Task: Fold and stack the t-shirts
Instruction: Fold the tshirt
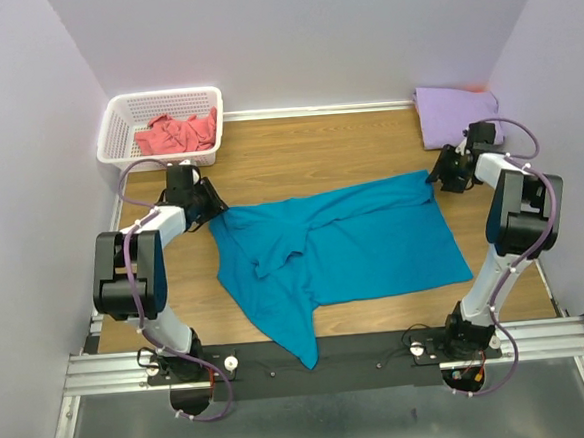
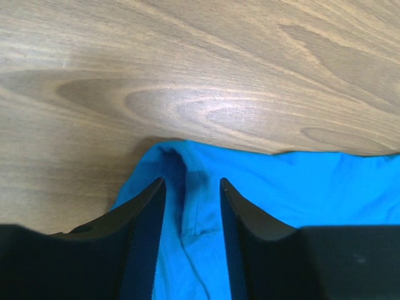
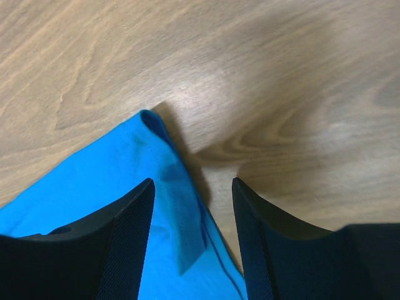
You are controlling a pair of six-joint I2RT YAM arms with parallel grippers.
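A teal-blue t-shirt (image 1: 344, 240) is seen from above, spread at the centre of a wooden counter (image 1: 297, 153), rumpled across its middle, with one long tail trailing toward 6 o'clock, down to the black rail at the near edge. The left gripper (image 1: 211, 207) is set at the shirt's 10 o'clock corner; its jaws are held partly apart, and a raised ridge of teal cloth is straddled between them, not yet pinched. The right gripper (image 1: 439, 177) is set at the 2 o'clock corner, its jaws likewise parted, with the pointed corner of cloth under one finger and bare wood under the other. A pale lavender t-shirt (image 1: 455, 112) is laid folded at 1 o'clock, and a coral-pink t-shirt (image 1: 176, 135) is heaped in a white basket (image 1: 114, 116) at 11 o'clock. Several risks can be judged. On the right, only a thin edge may be caught, so the corner could be lost once the cloth is lifted. If one corner alone is held, the shirt could be dragged askew. The existing rumples and the trailing tail could be carried into the fold, and a crooked fold would result.
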